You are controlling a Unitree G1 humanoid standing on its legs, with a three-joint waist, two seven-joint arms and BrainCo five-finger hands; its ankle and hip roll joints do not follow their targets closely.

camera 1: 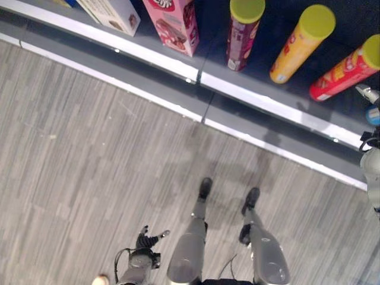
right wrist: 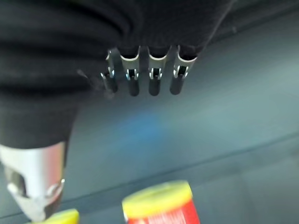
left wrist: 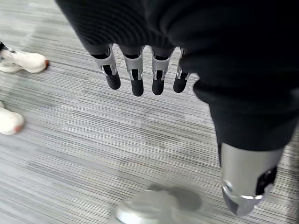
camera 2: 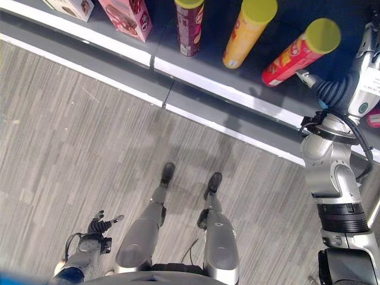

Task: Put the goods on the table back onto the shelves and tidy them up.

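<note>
A head-camera view looks straight down at a grey wood-grain floor (camera 1: 89, 154), and along the far side runs a dark shelf (camera 1: 261, 98) with a white front edge. Goods already stand on the shelf in a loose row. From the robot's left to right there is a cream box (camera 1: 110, 13), a pink box (camera 1: 175, 24), a dark red tube (camera 1: 242, 32) with a yellow lid, an orange-yellow tube (camera 1: 300, 44) with a yellow lid, and a red tube (camera 1: 344, 70) with a yellow lid. The boxes and tubes stand well apart from each other, not touching.

The right arm reaches up and forward to the shelf at the right side. The right hand (right wrist: 140, 77) hangs over the shelf just beside the red tube, its fingers relaxed and straight, holding nothing.

The left hand (left wrist: 135, 74) hangs low by the robot's side over the floor, fingers straight and loose, also holding nothing. In the left wrist view, a person's white shoes (left wrist: 21, 60) stand on the floor nearby.

Judging from this, several goods are already back on the shelf, and the right hand looks to be between placements or about to straighten the red tube. No table appears here, so how many goods remain cannot be told.
</note>
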